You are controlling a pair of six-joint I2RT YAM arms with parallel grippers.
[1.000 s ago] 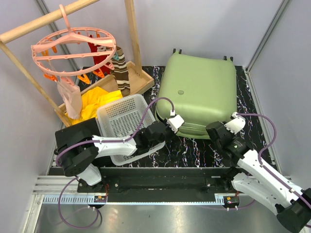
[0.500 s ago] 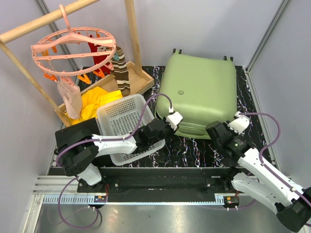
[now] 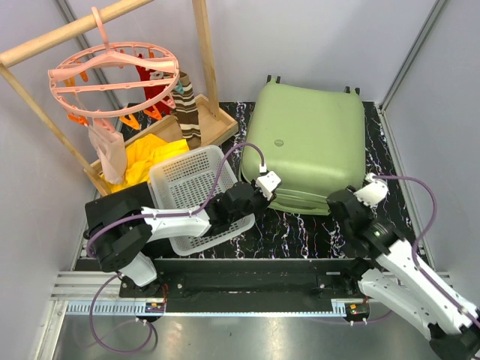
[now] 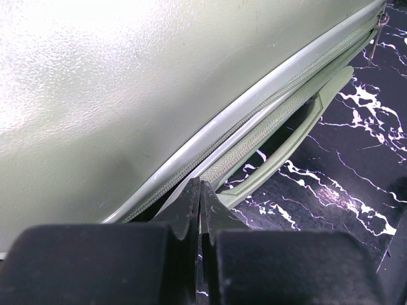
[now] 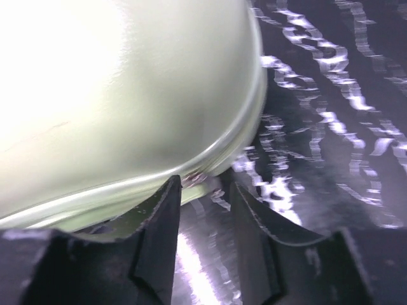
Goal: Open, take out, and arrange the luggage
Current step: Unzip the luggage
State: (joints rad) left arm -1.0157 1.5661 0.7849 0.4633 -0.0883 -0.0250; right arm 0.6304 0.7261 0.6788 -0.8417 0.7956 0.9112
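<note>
Item: luggage (image 3: pixel 307 142), closed, flat on the table (image 3: pixel 300 229), right of the basket (image 3: pixel 169 180). We log the left gripper (image 4: pixel 199 190) pinched shut at its zipper seam (image 4: pixel 251 145); right gripper (image 5: pixel 205 190) jaws parted at its near corner.

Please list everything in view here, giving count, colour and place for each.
luggage: one, light green, lying shut at the back right of the mat
mat: one, black with white veins, under the luggage
basket: one, white, left of the luggage
rack: one, bare wood, back left
hanger: one, pink, round with clips, hung on the rack
yellow cloth: one, at the foot of the rack
striped sock: one, brown and cream, hanging by the rack's post
left gripper: one, black, shut, at the luggage's zip seam
right gripper: one, black, open, at the luggage's near right corner
</note>
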